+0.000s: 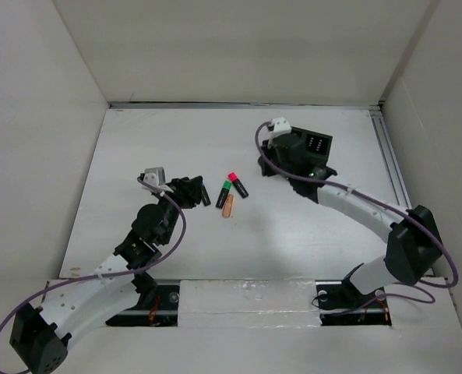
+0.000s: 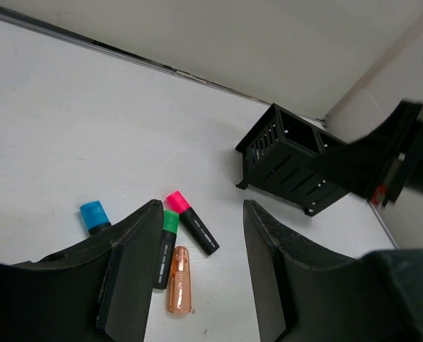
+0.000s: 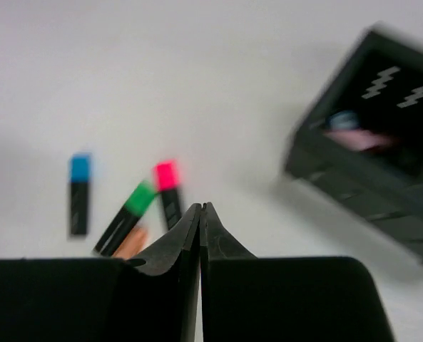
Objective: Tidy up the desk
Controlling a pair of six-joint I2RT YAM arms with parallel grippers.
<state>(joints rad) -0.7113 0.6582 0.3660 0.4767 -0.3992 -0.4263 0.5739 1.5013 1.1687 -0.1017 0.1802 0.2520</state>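
The white desk (image 1: pixel 153 140) carries a blue-capped marker (image 1: pixel 205 195), a green-capped marker (image 1: pixel 223 195), a pink-capped marker (image 1: pixel 238 185) and a small clear orange piece (image 1: pixel 228 206) near its middle. My left gripper (image 1: pixel 193 191) is open and empty, high over the desk just left of them. In the left wrist view the left gripper (image 2: pixel 202 208) frames the pink marker (image 2: pixel 193 222), green marker (image 2: pixel 167 242) and orange piece (image 2: pixel 180 281). The blue marker (image 2: pixel 93 215) lies outside the left finger. My right gripper (image 3: pixel 202 206) is shut and empty, in the air beside the black organizer box (image 3: pixel 368 142).
The black organizer box (image 1: pixel 315 146) stands at the back right, partly hidden by my right arm, and holds blurred pinkish and bluish things. It also shows in the left wrist view (image 2: pixel 289 167). A metal rail (image 1: pixel 390 164) runs along the desk's right edge. White panels wall the desk.
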